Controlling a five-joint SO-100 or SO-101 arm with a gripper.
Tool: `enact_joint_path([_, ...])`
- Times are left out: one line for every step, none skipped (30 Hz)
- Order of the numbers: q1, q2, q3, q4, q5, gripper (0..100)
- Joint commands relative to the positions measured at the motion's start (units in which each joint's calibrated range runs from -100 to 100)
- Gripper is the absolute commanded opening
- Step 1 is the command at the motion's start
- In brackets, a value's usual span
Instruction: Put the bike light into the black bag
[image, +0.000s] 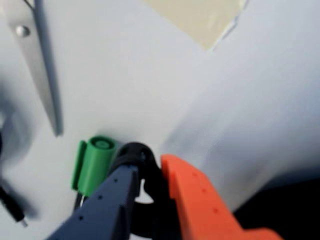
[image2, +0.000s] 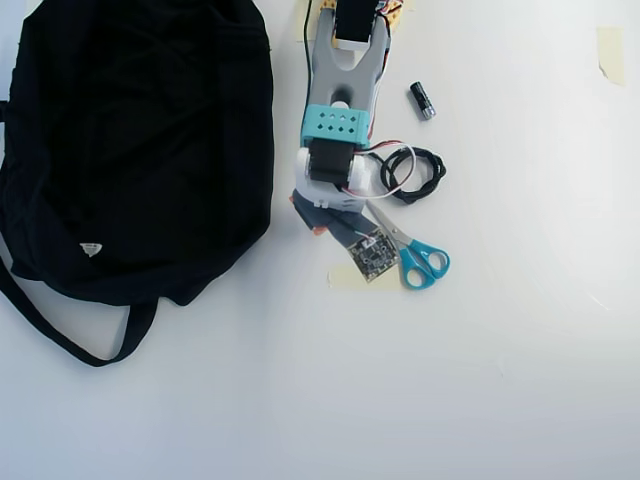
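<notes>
In the wrist view the bike light (image: 134, 151), a small black strap loop, sits between my dark blue finger (image: 112, 200) and my orange finger (image: 195, 195). My gripper (image: 148, 170) is closed around it, low over the white table. A green marker (image: 95, 162) lies right beside the loop, on its left. In the overhead view my gripper (image2: 312, 222) is just right of the black bag (image2: 130, 130), and the arm hides the bike light and the marker. The bag lies floppy at the left, with its strap (image2: 70, 340) and white label (image2: 90, 249).
Blue-handled scissors (image2: 420, 262) lie right of the gripper; their blade (image: 42, 75) shows in the wrist view. A coiled black cable (image2: 415, 175) and a small black cylinder (image2: 422, 100) lie to the right of the arm. A tape patch (image2: 345, 278) is on the table.
</notes>
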Motion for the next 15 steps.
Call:
enact_joint_path([-0.7, -2.0, -5.3, 2.9, -0.2, 2])
enact_joint_path([-0.8, -2.0, -6.5, 3.8, -0.2, 2])
enact_joint_path([-1.0, -2.0, -7.9, 4.8, -0.4, 2])
enact_joint_path([-1.1, -2.0, -9.4, 5.9, -1.0, 2])
enact_joint_path([-1.2, -2.0, -10.9, 7.2, -1.7, 2])
enact_joint_path([-1.3, -2.0, -12.7, 8.5, -2.3, 2])
enact_joint_path([-1.7, -2.0, -14.5, 9.7, -2.7, 2])
enact_joint_path([-1.9, -2.0, -16.1, 10.4, -3.1, 2])
enact_joint_path([-2.0, -2.1, -17.3, 10.4, -3.5, 2])
enact_joint_path([-2.2, -2.1, -18.2, 10.4, -4.0, 2])
enact_joint_path([-2.4, -2.2, -19.1, 10.4, -4.4, 2])
enact_joint_path([-2.4, -2.2, -20.1, 10.5, -4.9, 2])
enact_joint_path([-2.6, -2.2, -20.9, 10.5, -5.6, 2])
enact_joint_path([-2.9, -2.1, -21.3, 10.5, -6.6, 2])
enact_joint_path([-3.0, -2.1, -21.4, 10.5, -7.8, 2])
